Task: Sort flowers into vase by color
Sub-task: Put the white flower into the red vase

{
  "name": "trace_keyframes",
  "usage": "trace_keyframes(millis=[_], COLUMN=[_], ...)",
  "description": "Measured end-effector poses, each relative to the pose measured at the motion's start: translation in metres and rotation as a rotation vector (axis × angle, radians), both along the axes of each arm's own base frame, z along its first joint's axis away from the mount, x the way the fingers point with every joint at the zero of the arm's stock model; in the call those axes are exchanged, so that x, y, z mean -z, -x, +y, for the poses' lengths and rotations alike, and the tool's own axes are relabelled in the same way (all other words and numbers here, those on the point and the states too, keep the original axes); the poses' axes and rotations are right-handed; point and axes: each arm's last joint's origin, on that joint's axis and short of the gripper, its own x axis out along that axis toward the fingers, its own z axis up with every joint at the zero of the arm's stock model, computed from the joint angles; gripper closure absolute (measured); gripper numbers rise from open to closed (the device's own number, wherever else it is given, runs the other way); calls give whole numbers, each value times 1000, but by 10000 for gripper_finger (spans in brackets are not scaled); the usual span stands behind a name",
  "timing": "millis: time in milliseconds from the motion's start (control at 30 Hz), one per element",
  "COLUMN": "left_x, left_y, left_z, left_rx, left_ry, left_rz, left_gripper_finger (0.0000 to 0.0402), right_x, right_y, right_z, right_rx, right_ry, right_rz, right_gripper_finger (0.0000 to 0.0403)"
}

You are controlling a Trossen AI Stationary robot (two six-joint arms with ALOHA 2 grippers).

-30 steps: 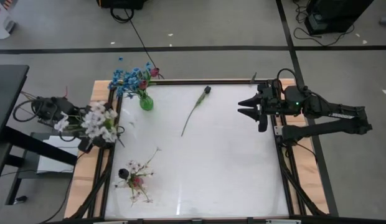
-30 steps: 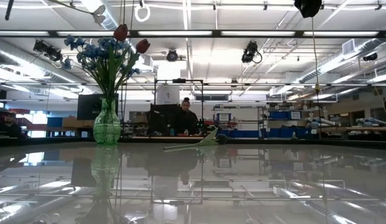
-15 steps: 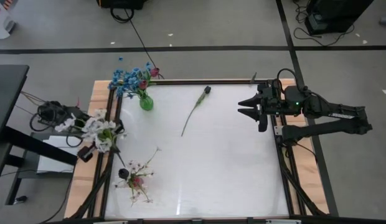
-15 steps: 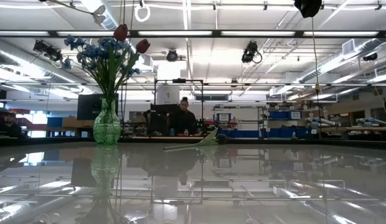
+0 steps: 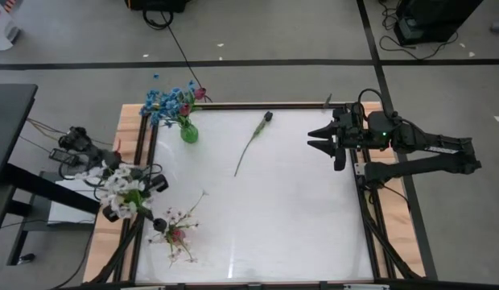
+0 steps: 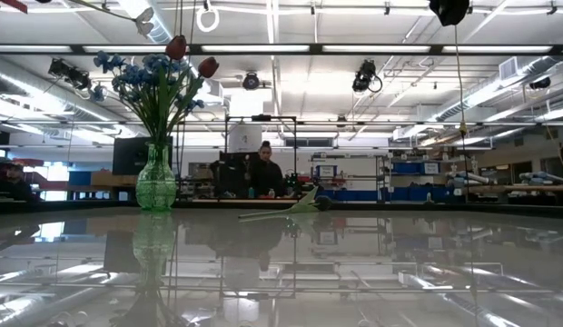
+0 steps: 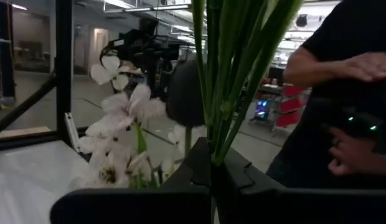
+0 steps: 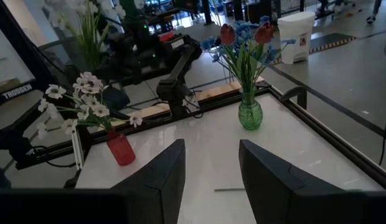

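At left table edge, left gripper (image 5: 129, 196) clamps white spray (image 5: 121, 188) by bunched stems, near red vase (image 8: 121, 148); light, floppy, I judge, so grip low on stems; right gripper (image 5: 318, 139) waits, part open, over right side; dark-bud stem (image 5: 251, 142) loose mid-table.

Green glass vase (image 5: 189, 132): upright at the bench's far left corner, holding blue blossom clusters (image 5: 163, 101) and two pink-red tulip buds (image 8: 227, 33).

Red vase (image 8: 121, 149): upright near the bench's left edge, holding sprays of small white blossoms (image 8: 81, 104).

Dark-budded stem (image 5: 251, 143): lying flat, alone, mid-bench toward the far side.

White flower bunch (image 5: 121, 188): green stems clamped in the left arm's jaws (off the bench's left edge).
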Motion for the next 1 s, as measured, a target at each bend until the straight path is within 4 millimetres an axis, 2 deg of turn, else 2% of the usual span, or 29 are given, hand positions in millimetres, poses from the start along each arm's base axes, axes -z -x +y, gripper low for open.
trace_keyframes(millis=[100,600,800,1000], left_x=[8,22,24,29], left_y=[-2,-3,-2,-2], left_z=[-2,-3,-3,-3], left_rx=[-22,-42,-25,-16], left_ry=[-38,-191,-219,-261], left_rz=[-18,20,16,45], left_gripper_finger=[400,400,376,369], right_x=[0,0,0,0], right_y=[0,0,0,0], right_z=[0,0,0,0], right_rx=[0,0,0,0], right_ry=[0,0,0,0], right_rz=[0,0,0,0], right_gripper_finger=[243,243,243,243])
